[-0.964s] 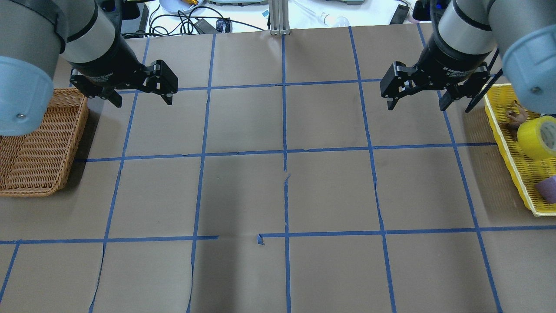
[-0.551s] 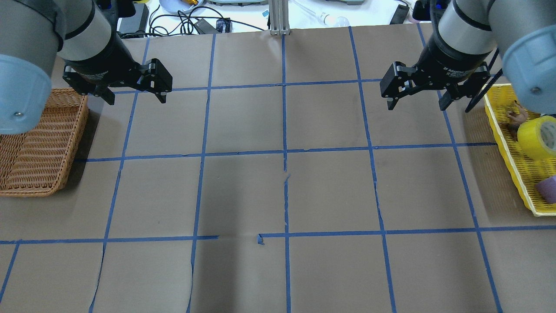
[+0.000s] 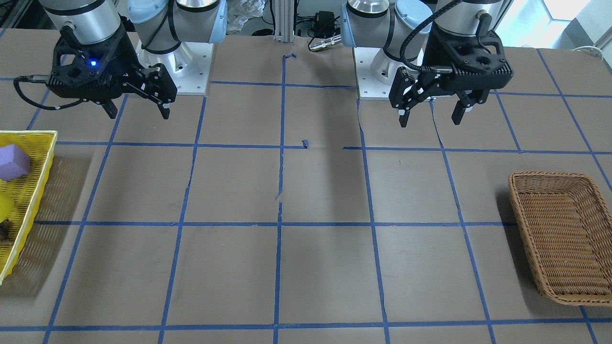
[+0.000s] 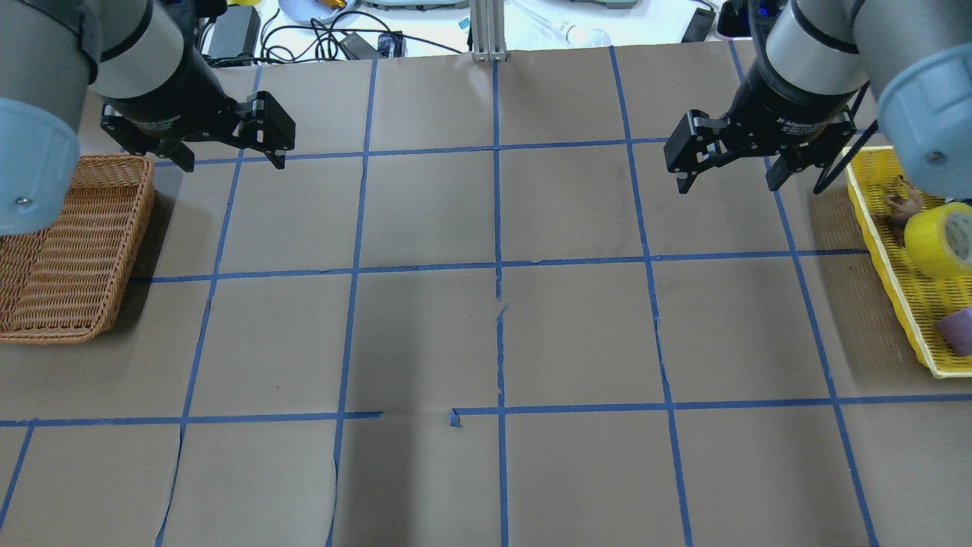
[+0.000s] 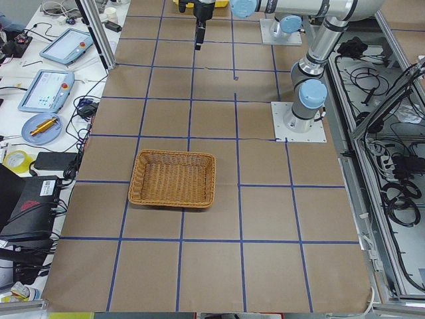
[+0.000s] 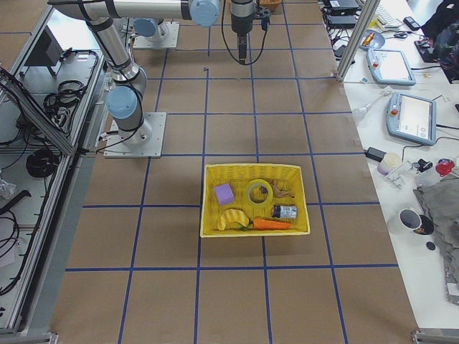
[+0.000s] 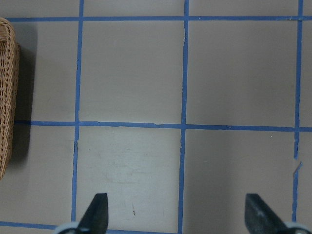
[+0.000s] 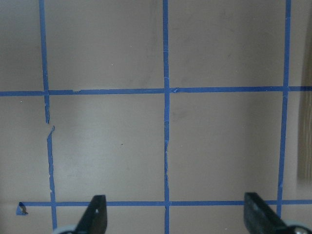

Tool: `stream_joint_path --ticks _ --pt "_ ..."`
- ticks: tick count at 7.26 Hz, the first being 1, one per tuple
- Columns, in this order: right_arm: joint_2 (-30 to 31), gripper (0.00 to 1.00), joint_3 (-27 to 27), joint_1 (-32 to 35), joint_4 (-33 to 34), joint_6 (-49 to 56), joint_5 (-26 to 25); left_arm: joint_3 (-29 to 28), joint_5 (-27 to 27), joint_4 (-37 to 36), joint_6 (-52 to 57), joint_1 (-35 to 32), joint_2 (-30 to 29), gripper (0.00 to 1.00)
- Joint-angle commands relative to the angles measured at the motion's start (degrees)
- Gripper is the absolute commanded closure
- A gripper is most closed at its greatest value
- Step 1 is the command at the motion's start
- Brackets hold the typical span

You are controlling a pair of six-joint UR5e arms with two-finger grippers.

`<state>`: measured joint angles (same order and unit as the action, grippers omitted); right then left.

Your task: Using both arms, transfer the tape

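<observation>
The yellow tape roll (image 4: pixel 940 241) lies in the yellow mesh basket (image 4: pixel 885 254) at the table's right edge; it also shows in the exterior right view (image 6: pixel 259 192). Only a yellow sliver of it shows in the front-facing view (image 3: pixel 4 206). My right gripper (image 4: pixel 729 184) hovers open and empty above the table, left of that basket and apart from it (image 3: pixel 138 114). My left gripper (image 4: pixel 231 160) hovers open and empty just beyond the wicker basket's far corner (image 3: pixel 430 120). Both wrist views show spread fingertips (image 7: pixel 96 214) (image 8: pixel 96 214) over bare brown paper, the left one also the wicker basket's edge.
An empty brown wicker basket (image 4: pixel 68 251) stands at the table's left edge (image 3: pixel 559 234). A purple block (image 4: pixel 958 330), a banana, a carrot and a can also lie in the yellow basket (image 6: pixel 204 208). Blue tape grid lines cross the brown paper. Cables and devices lie beyond the far edge.
My left gripper has moved toward the table's far side and slightly left, still open. The right gripper and the tape have stayed put.
</observation>
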<state>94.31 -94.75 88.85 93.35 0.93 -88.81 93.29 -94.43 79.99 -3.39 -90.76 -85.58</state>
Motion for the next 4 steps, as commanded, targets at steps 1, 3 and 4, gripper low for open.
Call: stream_joint_path --ticks 1,3,4 --pt "0.0 0.00 -0.1 0.0 -0.1 0.1 0.0 0.5 0.6 -0.4 -4.2 -0.1 0.2 0.00" --pt "-0.6 0.00 0.0 -1.6 0.9 -0.4 -0.1 -0.3 7.9 3.2 -6.6 -0.4 0.9 0.00" --pt "-1.8 0.00 0.0 -5.7 1.6 0.0 -1.7 -0.2 14.0 3.9 -10.1 -0.3 1.0 0.00"
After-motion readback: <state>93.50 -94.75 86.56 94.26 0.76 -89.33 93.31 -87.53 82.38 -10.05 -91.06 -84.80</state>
